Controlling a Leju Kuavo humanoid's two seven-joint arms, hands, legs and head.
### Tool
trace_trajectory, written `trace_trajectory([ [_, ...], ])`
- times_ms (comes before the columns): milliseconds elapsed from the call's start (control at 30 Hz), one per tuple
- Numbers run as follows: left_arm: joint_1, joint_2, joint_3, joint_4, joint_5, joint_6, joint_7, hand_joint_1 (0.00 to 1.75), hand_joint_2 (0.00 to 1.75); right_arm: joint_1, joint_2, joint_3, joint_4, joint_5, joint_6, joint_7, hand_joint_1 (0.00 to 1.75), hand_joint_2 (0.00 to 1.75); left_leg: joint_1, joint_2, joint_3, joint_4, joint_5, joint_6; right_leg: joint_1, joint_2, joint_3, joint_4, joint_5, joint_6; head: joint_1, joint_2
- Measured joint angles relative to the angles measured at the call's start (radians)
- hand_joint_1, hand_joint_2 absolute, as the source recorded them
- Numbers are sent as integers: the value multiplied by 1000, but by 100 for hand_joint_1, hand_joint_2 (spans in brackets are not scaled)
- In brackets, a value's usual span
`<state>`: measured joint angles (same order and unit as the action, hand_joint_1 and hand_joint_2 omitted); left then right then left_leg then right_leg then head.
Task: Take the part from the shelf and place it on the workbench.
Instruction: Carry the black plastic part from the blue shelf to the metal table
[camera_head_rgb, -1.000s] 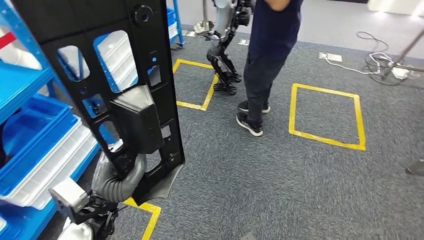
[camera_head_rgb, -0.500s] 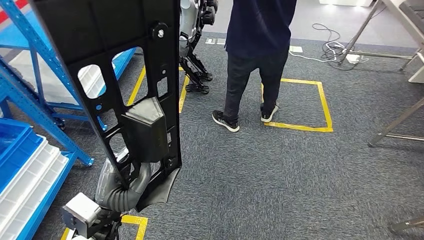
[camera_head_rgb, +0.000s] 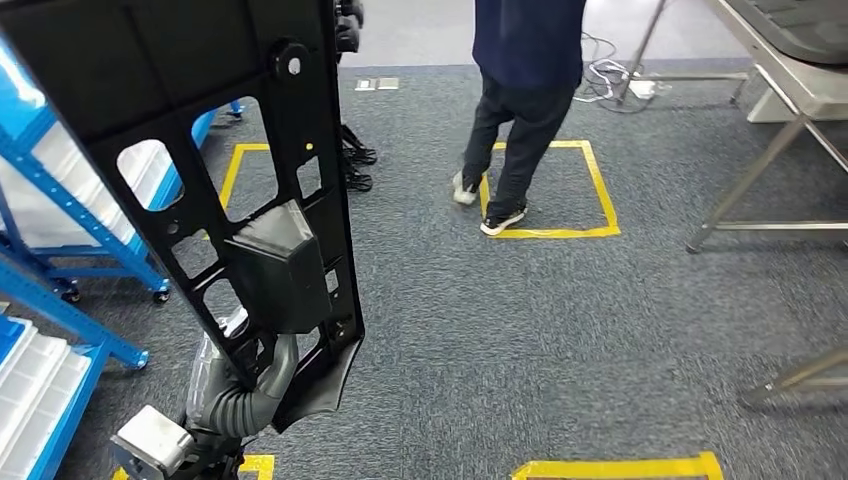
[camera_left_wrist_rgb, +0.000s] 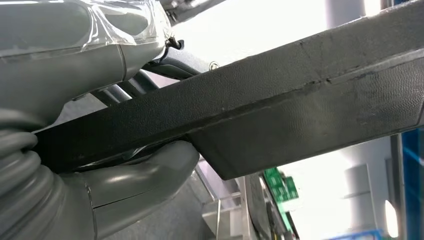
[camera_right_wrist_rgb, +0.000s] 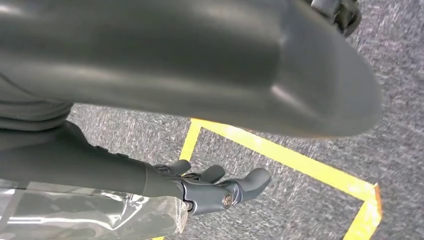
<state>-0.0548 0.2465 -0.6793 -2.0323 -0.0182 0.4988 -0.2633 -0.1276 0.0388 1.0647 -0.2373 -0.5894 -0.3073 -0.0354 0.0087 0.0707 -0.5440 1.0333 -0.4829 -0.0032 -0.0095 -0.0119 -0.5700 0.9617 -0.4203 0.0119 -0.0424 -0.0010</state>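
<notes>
While the left hand (camera_head_rgb: 240, 385) grips the black panel (camera_head_rgb: 215, 150) rising above it, the right hand (camera_right_wrist_rgb: 210, 187) hangs loose, holding nothing.

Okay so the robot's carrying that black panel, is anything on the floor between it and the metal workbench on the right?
The left hand holds the black panel. A person walks on the carpet ahead, left of the workbench. The carpet toward the bench's legs looks bare apart from yellow tape.

Camera swung right: blue shelf (camera_head_rgb: 60, 200) now at far left edge, bins mostly out of frame. Workbench (camera_head_rgb: 790, 80) legs and top now in upper right. Person (camera_head_rgb: 520, 100) stepped across yellow square (camera_head_rgb: 560, 190), feet repositioned. New yellow tape (camera_head_rgb: 615, 467) at bottom edge.
</notes>
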Motion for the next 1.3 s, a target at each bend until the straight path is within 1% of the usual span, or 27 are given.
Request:
trace_trajectory([
  [33, 2, 0, -2, -1, -3, 2, -4, 175, 175, -1, -2, 0, 0, 0, 1, 0, 0, 0, 0, -20, -22, 65, -34, -4, -2, 9, 2, 0, 1, -4, -2, 0],
  [100, 8, 0, -7, -2, -15, 8, -9, 175, 175, -3, -5, 1, 0, 5, 6, 4, 0, 0, 0, -52, -74, 195, -99, 5, 0, 30, 0, 0, 2, -9, -6, 0],
  [133, 12, 0, -10, -2, -21, 12, -9, 175, 175, -2, -5, 1, 0, 8, 8, 9, 0, 0, -1, -57, -92, 232, -113, 9, 1, 43, 0, 0, 3, -10, -7, 0],
  [167, 16, 0, -13, -2, -25, 16, -9, 175, 175, -2, -6, 1, 0, 11, 10, 14, 0, 0, -1, -60, -96, 234, -108, 13, 2, 55, 0, 0, 3, -10, -7, 0],
  [200, 20, 0, -15, -2, -28, 20, -9, 175, 175, -1, -7, 2, 0, 12, 10, 19, 0, 0, -1, -64, -81, 196, -83, 17, 3, 67, 1, 0, 4, -10, -8, 0],
  [233, 22, 0, -18, -3, -30, 22, -9, 175, 175, 0, -7, 2, 0, 13, 10, 21, 0, 0, -1, -74, -53, 126, -44, 22, 3, 80, 3, 0, 4, -10, -8, 0],
  [300, 25, 0, -22, -6, -30, 25, -9, 175, 175, -1, -7, 2, 0, 12, 10, 21, 0, 0, -1, -115, 5, -17, 18, 30, 4, 102, 1, 1, 6, -6, -8, 0],
  [367, 26, 0, -26, -9, -28, 25, -8, 175, 175, -1, -7, 2, 0, 7, 10, 20, 0, 0, -1, -139, 23, -73, 32, 34, 5, 119, -7, 2, 10, 2, -7, 0],
  [433, 24, 0, -29, -9, -24, 25, -6, 175, 175, 4, -7, 2, 0, 3, 8, 20, 0, 0, -2, -124, 25, -78, 36, 39, 3, 130, -15, 3, 13, 11, -7, 0],
  [500, 20, 0, -31, -10, -19, 22, -6, 175, 175, 8, -7, 2, 0, -2, 9, 21, 0, 0, 0, -103, 29, -83, 42, 49, 4, 95, -32, 38, -11, 21, -3, 0],
  [567, 14, 0, -32, -10, -15, 16, -5, 175, 175, 7, -7, 1, 0, -8, 16, 20, 0, 0, 0, -79, 29, -85, 43, 56, 6, 43, -88, 155, -74, 29, 1, 0],
  [633, 6, 0, -33, -10, -12, 8, -4, 175, 175, 7, -8, 1, 0, -16, 20, 18, 0, 0, -2, -52, 28, -85, 42, 59, 4, 28, -151, 284, -123, 34, 3, 0],
  [667, 1, 0, -35, -9, -10, 3, -3, 175, 175, 8, -8, 1, 0, -19, 21, 17, 0, 0, -2, -39, 28, -85, 41, 59, 3, 26, -161, 304, -121, 35, 3, 0],
  [700, -4, -1, -37, -9, -9, 0, -3, 175, 175, 10, -10, 1, 0, -22, 21, 16, 0, 0, -2, -28, 29, -84, 40, 59, 3, 24, -149, 282, -102, 35, 3, 0],
  [733, -9, -1, -40, -8, -8, -3, -3, 175, 175, 11, -12, 1, 0, -24, 21, 15, 0, 0, -2, -18, 30, -84, 39, 58, 3, 16, -118, 221, -70, 34, 3, 0],
  [767, -12, -2, -42, -8, -6, -4, -3, 175, 175, 11, -13, 1, 0, -26, 21, 15, 0, 0, -3, -8, 33, -84, 37, 55, 4, -2, -76, 141, -38, 31, 3, 0],
  [833, -18, -3, -46, -8, -3, -7, -3, 175, 175, 9, -15, 1, 0, -29, 21, 14, 0, 0, -8, 8, 36, -83, 31, 47, 11, -31, -15, 24, -1, 21, 2, 0],
  [867, -21, -4, -48, -8, -1, -9, -3, 175, 175, 10, -16, 0, 0, -32, 21, 14, 0, 0, -11, 15, 37, -83, 29, 43, 15, -37, -6, 3, 1, 16, 2, 0],
  [933, -26, -5, -53, -8, 0, -15, -2, 175, 175, 14, -19, 0, 0, -39, 21, 15, 0, 0, -11, 25, 39, -84, 26, 33, 17, -20, -8, -1, 2, 4, 1, 0],
  [967, -29, -7, -55, -7, 0, -18, -2, 175, 175, 18, -21, -1, 0, -44, 22, 16, 0, 0, -9, 18, 38, -78, 20, 27, 15, -11, -7, -3, 3, -2, 1, 0],
  [1000, -31, -8, -57, -7, 1, -21, -2, 175, 175, 20, -22, -1, 1, -48, 23, 17, 0, 0, -6, 2, 31, -57, 4, 22, 12, -3, -5, -6, 6, -8, 0, 0],
  [1067, -32, -9, -61, -6, 2, -27, -2, 175, 175, 21, -23, -2, 2, -57, 24, 17, 0, 0, -1, -39, -17, 54, -56, 13, 7, 16, -5, -8, 10, -16, -2, 0],
  [1133, -32, -10, -66, -4, 2, -34, -2, 175, 175, 21, -24, -2, 2, -64, 25, 19, 0, 0, 1, -56, -86, 196, -111, 8, 7, 38, -7, -8, 11, -19, -3, 0],
  [1167, -33, -11, -69, -1, 0, -38, -2, 175, 175, 22, -24, -3, 3, -70, 25, 21, 0, 0, 1, -59, -105, 231, -116, 7, 7, 50, -7, -8, 11, -19, -4, 0],
  [1200, -33, -13, -72, 1, -4, -42, -1, 175, 175, 23, -25, -4, 4, -76, 25, 22, 0, 0, 2, -60, -105, 224, -101, 7, 7, 63, -6, -8, 11, -19, -4, 0],
  [1233, -35, -16, -75, 3, -12, -46, -1, 175, 175, 24, -27, -6, 4, -84, 26, 23, 0, 0, 2, -64, -85, 176, -69, 9, 7, 76, -4, -8, 12, -19, -4, 0],
  [1300, -41, -25, -81, 7, -37, -49, 1, 175, 175, 24, -31, -11, 5, -99, 31, 23, 0, 0, 4, -99, -19, 25, 5, 15, 9, 100, -2, -6, 12, -15, -4, 0],
])
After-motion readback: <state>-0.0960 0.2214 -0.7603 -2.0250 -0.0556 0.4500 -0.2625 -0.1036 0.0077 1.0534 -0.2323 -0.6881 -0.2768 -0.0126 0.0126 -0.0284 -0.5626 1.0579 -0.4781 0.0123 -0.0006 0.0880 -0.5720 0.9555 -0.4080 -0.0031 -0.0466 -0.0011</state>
